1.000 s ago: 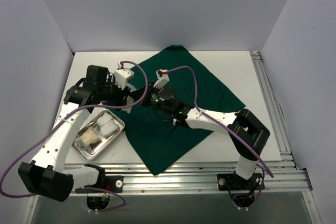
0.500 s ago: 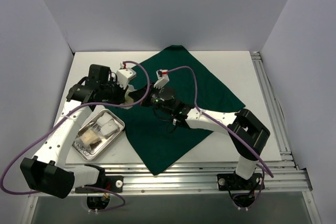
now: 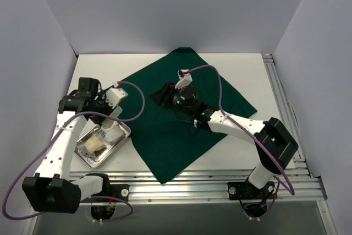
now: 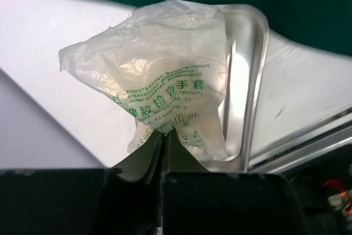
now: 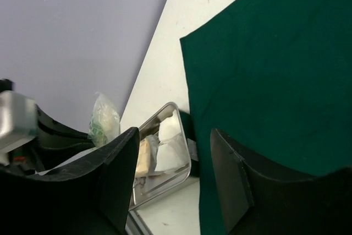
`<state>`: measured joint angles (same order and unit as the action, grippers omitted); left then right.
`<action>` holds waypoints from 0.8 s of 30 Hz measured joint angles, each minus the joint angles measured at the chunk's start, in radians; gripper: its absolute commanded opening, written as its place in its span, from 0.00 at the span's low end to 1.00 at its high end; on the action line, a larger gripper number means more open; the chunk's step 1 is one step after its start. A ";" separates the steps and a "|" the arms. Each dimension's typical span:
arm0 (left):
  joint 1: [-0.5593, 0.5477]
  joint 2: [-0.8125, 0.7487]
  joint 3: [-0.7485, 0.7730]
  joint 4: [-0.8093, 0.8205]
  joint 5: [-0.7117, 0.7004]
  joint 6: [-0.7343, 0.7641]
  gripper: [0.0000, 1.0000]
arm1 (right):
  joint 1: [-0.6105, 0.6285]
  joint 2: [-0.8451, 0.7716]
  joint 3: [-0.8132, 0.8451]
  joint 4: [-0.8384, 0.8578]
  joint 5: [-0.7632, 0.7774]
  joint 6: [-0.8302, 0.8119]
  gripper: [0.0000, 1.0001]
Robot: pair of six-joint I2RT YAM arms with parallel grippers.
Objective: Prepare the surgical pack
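Green cloth drape [image 3: 187,130] lies spread like a diamond across the middle of the desk. Near the left edge sits the steel tray [image 3: 102,159] with white gauze pads [image 3: 114,132] inside. The left gripper [image 4: 165,136] pinches a clear packet [image 4: 165,75] tight above the tray. The right gripper [image 5: 175,136] hovers over the drape, jaws wide apart, holding nothing.

steel tray [image 3: 98,160] just left of green drape [image 3: 187,130]. left gripper [image 3: 111,120] above tray; right gripper [image 3: 159,96] over drape's left part.
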<state>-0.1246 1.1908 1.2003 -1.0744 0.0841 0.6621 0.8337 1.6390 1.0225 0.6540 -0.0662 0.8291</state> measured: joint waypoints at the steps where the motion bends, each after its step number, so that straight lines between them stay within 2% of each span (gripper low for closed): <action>1: 0.050 0.001 -0.010 -0.022 -0.009 0.035 0.02 | -0.008 -0.020 -0.008 -0.011 0.006 -0.010 0.50; 4: 0.186 0.000 -0.056 -0.073 -0.045 0.148 0.02 | -0.024 -0.066 -0.029 -0.029 0.015 -0.031 0.50; 6: 0.230 -0.005 -0.110 -0.099 -0.069 0.221 0.02 | -0.035 -0.082 -0.040 -0.038 0.019 -0.044 0.50; 12: 0.238 -0.069 -0.288 -0.151 -0.121 0.362 0.02 | -0.043 -0.085 -0.048 -0.077 0.025 -0.069 0.50; 24: 0.238 -0.060 -0.356 -0.130 -0.091 0.374 0.02 | -0.037 -0.073 -0.008 -0.152 0.035 -0.084 0.50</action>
<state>0.1135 1.1309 0.8440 -1.2041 -0.0067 1.0359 0.7971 1.5658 1.0149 0.5018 -0.0311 0.7448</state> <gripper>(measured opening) 0.040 0.501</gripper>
